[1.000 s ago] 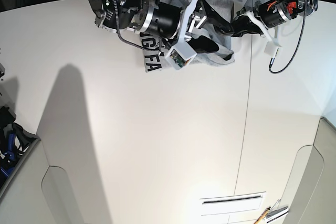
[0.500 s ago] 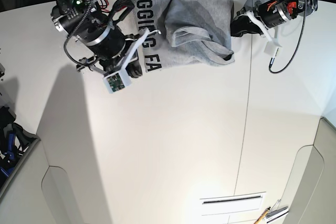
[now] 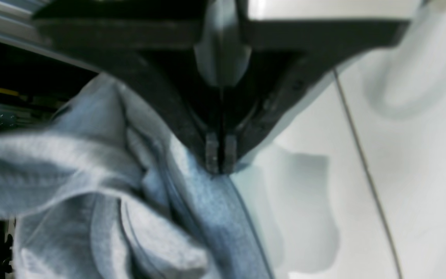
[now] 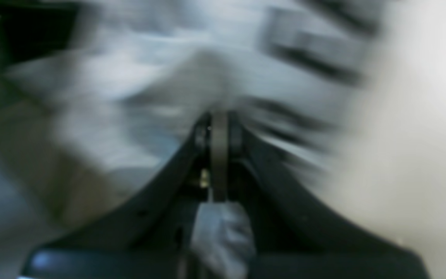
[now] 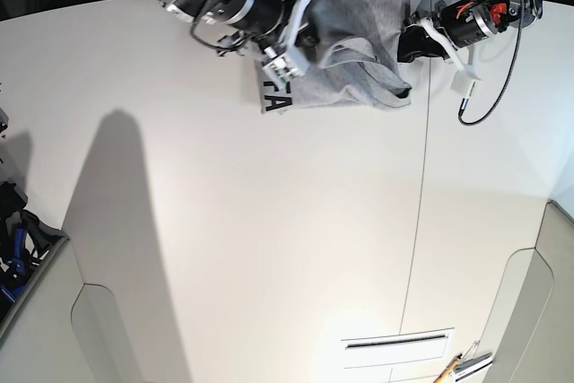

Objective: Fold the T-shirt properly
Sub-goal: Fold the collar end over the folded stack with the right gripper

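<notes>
The light grey T-shirt (image 5: 354, 20) lies bunched at the table's far edge, with black letters "FA" (image 5: 273, 96) showing at its lower left corner. My right gripper (image 5: 312, 40) is over the shirt's left half. In the blurred right wrist view it (image 4: 219, 130) looks shut with grey cloth between the fingers, and lettered fabric (image 4: 308, 62) lies beyond. My left gripper (image 5: 405, 45) is at the shirt's right edge. In the left wrist view it (image 3: 220, 161) is shut on a fold of the shirt (image 3: 207, 217).
A thin seam (image 5: 421, 186) runs down the white table. A dark bin (image 5: 18, 253) stands at the lower left. A white slotted plate (image 5: 395, 343) and a pencil-like tool (image 5: 448, 369) lie at the front right. Cables hang by the left arm (image 5: 502, 60).
My right arm swung from the shirt's lower left corner back up and right over the shirt. The lettered left edge moved right with it, leaving only "FA" visible. The left arm stayed.
</notes>
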Motion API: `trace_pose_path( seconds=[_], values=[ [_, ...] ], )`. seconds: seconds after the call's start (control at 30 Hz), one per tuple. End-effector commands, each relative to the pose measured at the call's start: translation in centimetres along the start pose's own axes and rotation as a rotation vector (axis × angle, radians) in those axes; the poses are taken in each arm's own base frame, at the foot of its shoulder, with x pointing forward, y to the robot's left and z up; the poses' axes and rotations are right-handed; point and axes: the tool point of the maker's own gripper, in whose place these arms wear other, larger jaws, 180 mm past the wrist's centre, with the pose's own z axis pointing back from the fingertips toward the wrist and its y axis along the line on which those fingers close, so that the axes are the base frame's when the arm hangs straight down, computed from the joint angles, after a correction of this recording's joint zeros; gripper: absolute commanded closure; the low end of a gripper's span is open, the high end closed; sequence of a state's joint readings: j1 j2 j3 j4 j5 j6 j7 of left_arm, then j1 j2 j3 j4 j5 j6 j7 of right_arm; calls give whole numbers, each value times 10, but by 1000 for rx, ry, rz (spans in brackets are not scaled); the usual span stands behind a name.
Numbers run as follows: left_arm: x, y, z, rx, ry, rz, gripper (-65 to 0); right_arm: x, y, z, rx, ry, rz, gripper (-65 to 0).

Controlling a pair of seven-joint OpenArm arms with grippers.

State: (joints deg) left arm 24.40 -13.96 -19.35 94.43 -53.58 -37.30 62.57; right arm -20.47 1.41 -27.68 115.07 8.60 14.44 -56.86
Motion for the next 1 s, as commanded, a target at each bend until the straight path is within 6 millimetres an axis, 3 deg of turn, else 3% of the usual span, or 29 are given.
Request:
trace_pose_path(
  seconds=[0.0,0.03,0.1,0.37,0.5,0.67,0.8,0.97],
  values=[
    [-9,7,3,37,49,-7,0,15,18,1,55,-50,38,0],
    [-9,7,3,37,49,-7,0,16,27,0,77,-47,97,0],
    [-9,7,3,37,49,-7,0,18,28,-3,55,-30,175,0],
    [-3,14,9,58,39,-20,0,49,26,-1,75,-103,234,0],
    [25,34,38,130,-45,-42,0,63,17,0,55,-103,326,0],
    [61,55,86,212,-219,-13,0,54,20,6,150,-50,564,0],
    [68,70,109,261,-282,20,0,50,-15,11,72,16,648,0],
    [68,72,112,269,-287,25,0,43,-46,13,36,82,710,0]
  ],
)
